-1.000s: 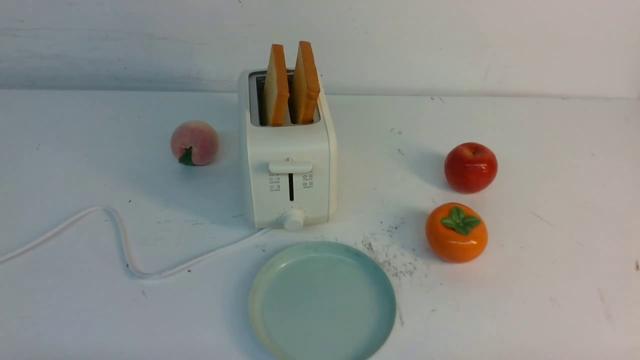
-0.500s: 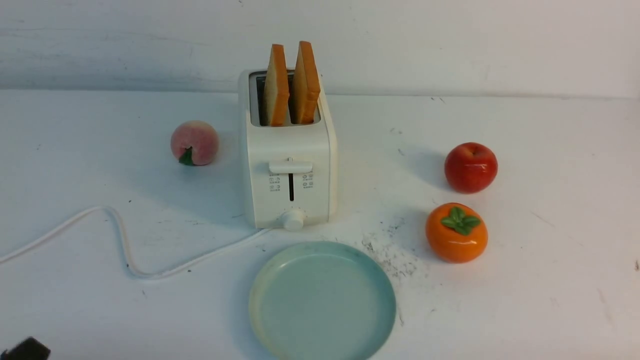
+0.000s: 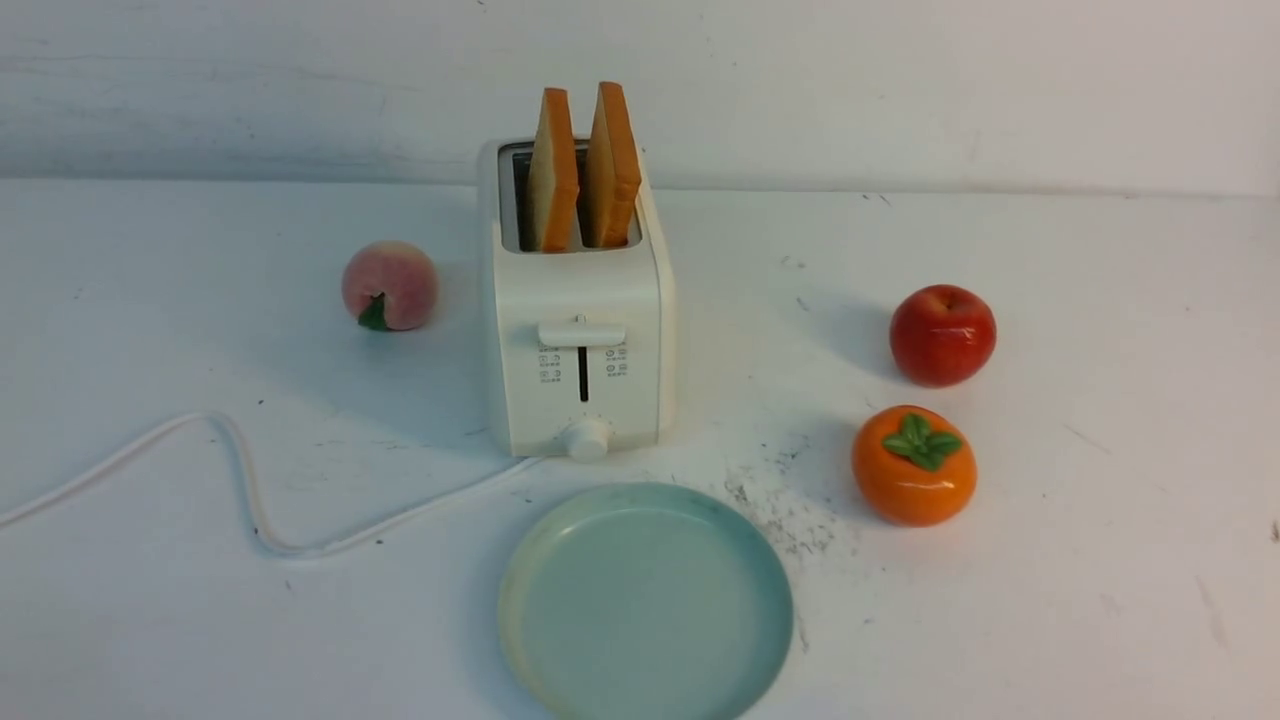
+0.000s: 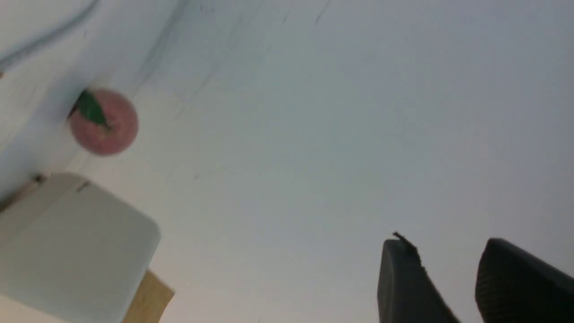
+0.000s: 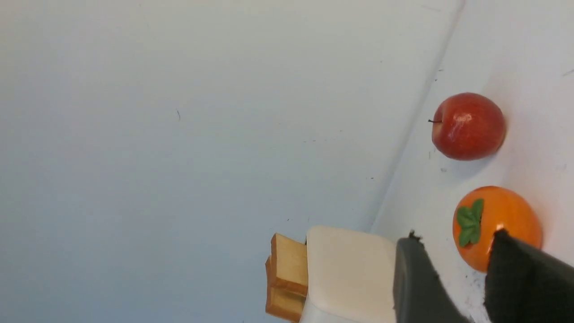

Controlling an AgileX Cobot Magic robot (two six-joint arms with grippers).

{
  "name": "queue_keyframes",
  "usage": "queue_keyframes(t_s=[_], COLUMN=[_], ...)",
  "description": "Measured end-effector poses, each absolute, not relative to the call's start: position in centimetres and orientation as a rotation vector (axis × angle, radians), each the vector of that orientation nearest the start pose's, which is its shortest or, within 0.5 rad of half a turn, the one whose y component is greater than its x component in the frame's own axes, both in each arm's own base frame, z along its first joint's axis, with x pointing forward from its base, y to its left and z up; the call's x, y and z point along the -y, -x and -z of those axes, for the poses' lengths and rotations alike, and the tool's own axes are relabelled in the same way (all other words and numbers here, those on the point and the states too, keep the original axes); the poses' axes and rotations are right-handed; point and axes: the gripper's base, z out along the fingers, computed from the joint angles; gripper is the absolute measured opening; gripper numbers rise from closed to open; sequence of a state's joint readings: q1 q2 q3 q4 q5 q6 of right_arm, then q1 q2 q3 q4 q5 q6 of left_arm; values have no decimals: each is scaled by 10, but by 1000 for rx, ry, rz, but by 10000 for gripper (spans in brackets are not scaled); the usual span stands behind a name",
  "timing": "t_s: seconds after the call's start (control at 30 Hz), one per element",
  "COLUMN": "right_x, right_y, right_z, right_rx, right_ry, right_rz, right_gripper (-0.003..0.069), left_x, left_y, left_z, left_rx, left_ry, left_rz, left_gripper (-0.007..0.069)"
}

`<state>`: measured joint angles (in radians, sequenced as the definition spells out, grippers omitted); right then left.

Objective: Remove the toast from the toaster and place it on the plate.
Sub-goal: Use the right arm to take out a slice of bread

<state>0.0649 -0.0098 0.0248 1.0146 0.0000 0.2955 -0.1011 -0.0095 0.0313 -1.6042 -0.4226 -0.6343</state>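
Cream-white plastic toaster [image 3: 578, 340] sits mid-table, lever face toward you, so both slots run near-to-far. Its lever [image 3: 580, 333] is at the top of its track, prob. why the toast [image 3: 553, 170] stands so high. Two slices stand upright, one per slot, w/ upper halves clear of the housing and easy to pinch. The gap btwn them is narrow, so a finger going in there looks tight. I'd guess taking the right slice [image 3: 612, 165] from its outer face or near edge is simpler.

Plate [image 3: 645, 600] lies bare, just near of the toaster and a touch right, so the carry is short and mostly straight back toward you.

Neither arm shows in yr front view. Left gripper [image 4: 448, 253] has its fingers apart w/ nothing btwn them. Its view is blurry but catches a toaster corner and the peach. Right gripper [image 5: 454, 244] is likewise spread and empty, on the toaster's right.

- **Peach** [image 3: 389, 286]: left of the toaster, close but not touching.
- **Apple** [image 3: 942, 335] and **persimmon** [image 3: 913, 465]: well off right, persimmon the nearer.
- **Cord** [image 3: 240, 480]: snakes from the toaster base off left.

Nothing sits btwn toaster and plate. The persimmon is the likeliest thing yr right arm could clip coming in.
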Motion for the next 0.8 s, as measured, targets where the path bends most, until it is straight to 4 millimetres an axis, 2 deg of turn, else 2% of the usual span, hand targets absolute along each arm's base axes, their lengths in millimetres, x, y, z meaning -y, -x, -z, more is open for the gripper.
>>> queue_keyframes(t_s=[0.1,0.2,0.27,0.3,0.4,0.47,0.53,0.63,0.67,0.7,0.8], right_x=[-4,-3,-2,-1,0,-2,-8,-20,-21,-28,-41], right_y=[-56,-55,-52,-49,-46,-47,-57,-76,-78,-93,-118], right_z=[-205,-213,-230,-245,-274,-285,-303,-315,-316,-318,-323], right_rx=[-1310,-1312,-1287,-1256,-1250,-1263,-1369,-1545,-1559,-1684,-1879], right_ry=[-915,-840,-735,-667,-519,-471,-351,-209,-204,-129,-20], right_rz=[-1073,-1008,-926,-872,-728,-686,-607,-572,-577,-582,-645], right_gripper=[240,240,240,240,238,228,169,64,56,-1,-15], left_x=[-29,-22,-16,-13,-9,-8,-8,-8,-8,-8,-8], left_y=[-53,-55,-56,-57,-57,-57,-57,-57,-57,-57,-57], left_z=[-201,-201,-202,-203,-203,-203,-203,-202,-202,-202,-202], left_rx=[-510,-630,-778,-842,-950,-974,-984,-974,-973,-966,-961], left_ry=[1682,1635,1543,1496,1406,1385,1380,1400,1402,1414,1422], left_rz=[1524,1540,1507,1483,1431,1417,1410,1424,1426,1436,1443], left_gripper=[238,238,238,238,238,238,238,238,238,238,238])
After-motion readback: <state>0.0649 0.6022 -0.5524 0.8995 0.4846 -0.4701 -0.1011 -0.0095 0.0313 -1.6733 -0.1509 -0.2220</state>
